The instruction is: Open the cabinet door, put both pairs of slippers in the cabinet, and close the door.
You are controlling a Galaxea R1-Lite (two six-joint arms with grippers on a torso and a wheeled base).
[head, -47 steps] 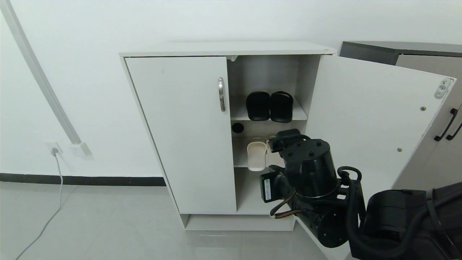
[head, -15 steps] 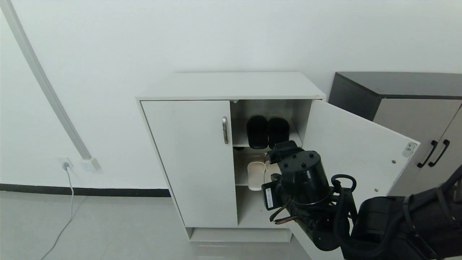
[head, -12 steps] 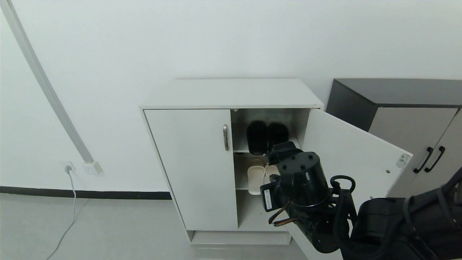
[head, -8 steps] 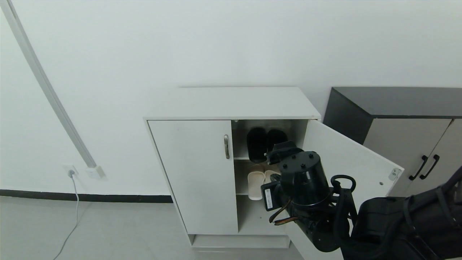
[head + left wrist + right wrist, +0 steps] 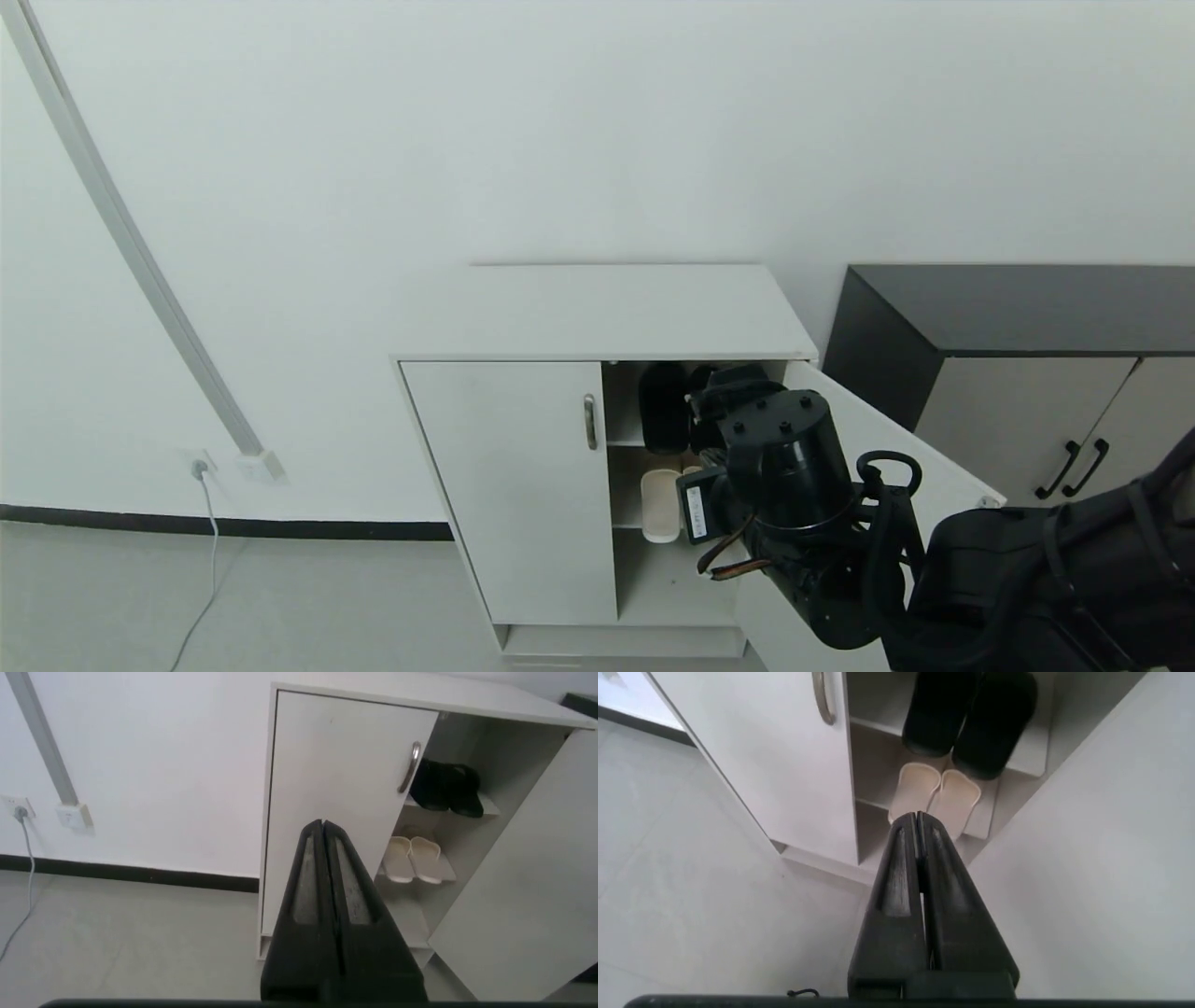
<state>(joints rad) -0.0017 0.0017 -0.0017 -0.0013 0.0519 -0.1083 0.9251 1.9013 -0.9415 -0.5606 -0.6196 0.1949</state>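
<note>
While facing the cabinet (image 5: 607,308), holds left fingers (image 5: 306,873) pressed together on nothing, apart from the shut left door (image 5: 336,793). Holds right fingers (image 5: 898,873) likewise closed and empty, in front of the open compartment, beside the swung-out right door (image 5: 1102,859). Inside: black slippers (image 5: 971,714) side by side on the upper shelf (image 5: 878,728), cream slippers (image 5: 936,795) paired on the lower shelf (image 5: 873,793), near its front edge.

Black right hand (image 5: 918,819), cabled black arm (image 5: 789,457)
</note>
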